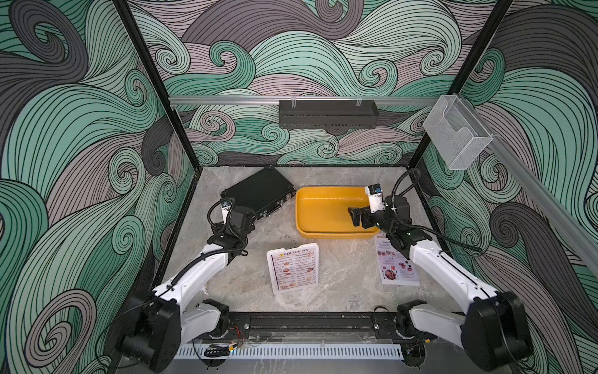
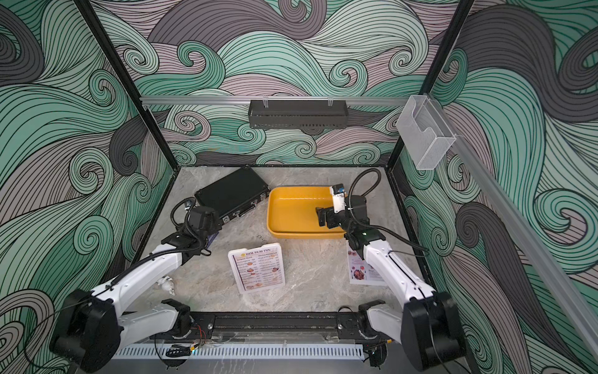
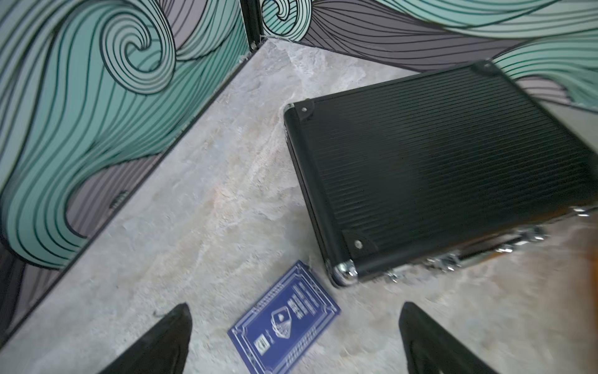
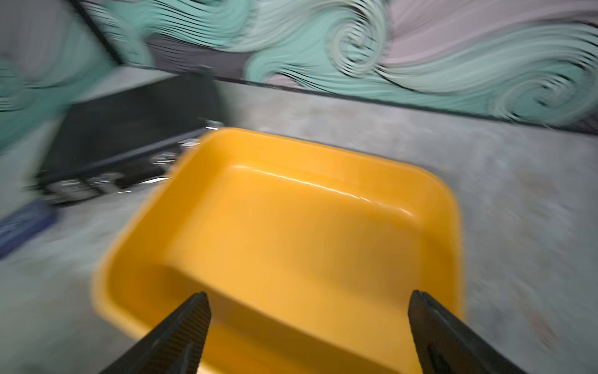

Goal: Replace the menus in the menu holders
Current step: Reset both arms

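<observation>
The "DIM SUM INN" menu (image 1: pixel 293 267) (image 2: pixel 257 267) stands slanted in the clear menu holder (image 1: pixel 297 287) at the middle of the table in both top views. The pinkish menu (image 1: pixel 396 268) (image 2: pixel 360 273) lies flat at the right, partly under my right arm. My left gripper (image 3: pixel 294 307) is open above the small blue card, beside the black case, and holds nothing. In the top views its fingers are hidden under the wrist. My right gripper (image 4: pixel 309 294) (image 1: pixel 356 217) is open and empty, hovering over the yellow tub's near right corner.
A black ribbed case (image 1: pixel 259 191) (image 3: pixel 437 162) lies at the back left, next to a yellow tub (image 1: pixel 323 210) (image 4: pixel 291 226). A blue card (image 3: pixel 284 320) rests by the case's corner. A black perforated rack (image 1: pixel 328 113) and a clear box (image 1: pixel 456 132) hang on the walls.
</observation>
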Robot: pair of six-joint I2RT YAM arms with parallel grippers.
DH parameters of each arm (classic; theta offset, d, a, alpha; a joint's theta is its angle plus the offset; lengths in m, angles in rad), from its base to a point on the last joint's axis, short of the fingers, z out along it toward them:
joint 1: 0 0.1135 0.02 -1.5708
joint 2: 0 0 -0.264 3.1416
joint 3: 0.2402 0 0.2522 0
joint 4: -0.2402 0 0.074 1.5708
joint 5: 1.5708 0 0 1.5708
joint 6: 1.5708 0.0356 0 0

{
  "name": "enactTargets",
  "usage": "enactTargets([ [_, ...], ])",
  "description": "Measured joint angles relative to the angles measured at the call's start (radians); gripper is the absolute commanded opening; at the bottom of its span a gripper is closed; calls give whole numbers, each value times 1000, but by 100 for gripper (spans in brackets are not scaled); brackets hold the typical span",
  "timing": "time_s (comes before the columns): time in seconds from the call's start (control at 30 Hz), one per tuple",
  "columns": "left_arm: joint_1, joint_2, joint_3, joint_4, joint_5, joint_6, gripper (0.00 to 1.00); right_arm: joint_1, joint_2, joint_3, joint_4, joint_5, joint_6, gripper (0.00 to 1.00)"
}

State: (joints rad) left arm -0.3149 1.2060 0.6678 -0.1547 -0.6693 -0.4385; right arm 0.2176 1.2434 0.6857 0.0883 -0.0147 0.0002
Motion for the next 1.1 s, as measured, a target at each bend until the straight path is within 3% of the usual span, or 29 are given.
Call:
enactTargets([
  [0.07, 36, 57, 0, 70, -13, 69, 99, -46, 68, -62, 77, 84, -1, 100],
  [0.17, 97, 111, 0, 167, -2, 153, 99, -105, 147, -162, 226, 111, -6, 99],
  [0.33, 179, 173, -8, 315, 73, 256, 98, -172, 206, -211, 424, 45, -29, 99],
  [0.47, 231, 199, -101, 479, 171, 320, 99, -233, 292, -283, 669, -39, -22, 100],
  [0.57, 266, 209, -189, 593, 262, 362, 99, -261, 309, -312, 704, -75, -17, 99],
  [0.7, 303, 326, -261, 804, 342, 385, 99, -249, 305, -311, 743, -71, -15, 99],
  [1.1, 320, 333, -238, 829, 338, 351, 99, -198, 304, -280, 736, -9, -30, 99],
])
